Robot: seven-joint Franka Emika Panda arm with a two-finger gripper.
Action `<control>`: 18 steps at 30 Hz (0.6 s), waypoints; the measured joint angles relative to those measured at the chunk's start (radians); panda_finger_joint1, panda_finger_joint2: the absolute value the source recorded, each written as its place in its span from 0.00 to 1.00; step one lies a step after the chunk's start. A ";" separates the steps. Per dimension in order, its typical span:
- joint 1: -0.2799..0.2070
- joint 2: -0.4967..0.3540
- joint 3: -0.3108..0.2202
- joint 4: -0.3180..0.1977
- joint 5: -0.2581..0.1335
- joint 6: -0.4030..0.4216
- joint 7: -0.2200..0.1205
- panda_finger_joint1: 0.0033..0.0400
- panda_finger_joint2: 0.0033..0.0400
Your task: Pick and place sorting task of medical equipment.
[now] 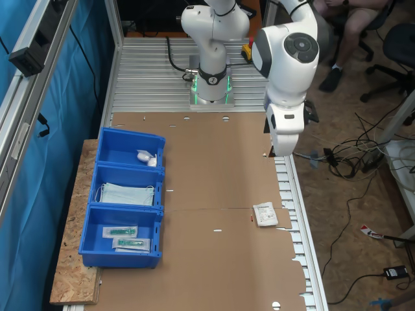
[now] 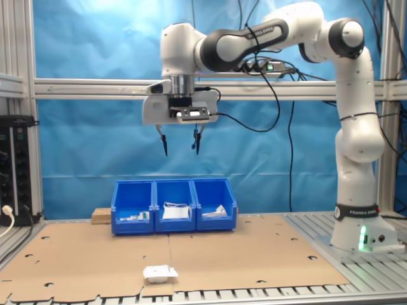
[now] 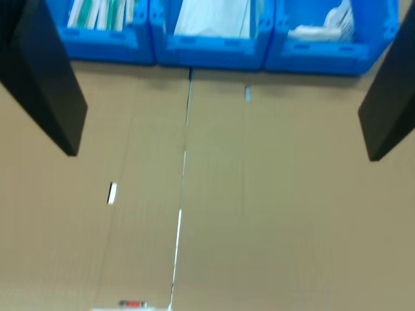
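The medical equipment, a small white square packet, lies flat on the brown cardboard tabletop near the edge at the first exterior view's right; in the second exterior view the packet sits close to the front edge. My gripper hangs high above the table, open and empty, and the packet lies below it on the near side in the second exterior view. In the wrist view its two dark fingers stand wide apart over bare cardboard.
Three blue bins stand in a row: one with a white item, one with pale blue masks, one with clear packets of green items. The arm's base is at the back. A seated person's legs and floor cables lie beyond the table.
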 joint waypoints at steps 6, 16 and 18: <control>-0.006 0.088 0.013 0.000 0.000 0.057 -0.007 1.00 1.00; -0.007 0.194 0.016 -0.001 0.000 0.119 -0.022 1.00 1.00; -0.007 0.210 0.016 -0.001 -0.003 0.133 -0.022 1.00 1.00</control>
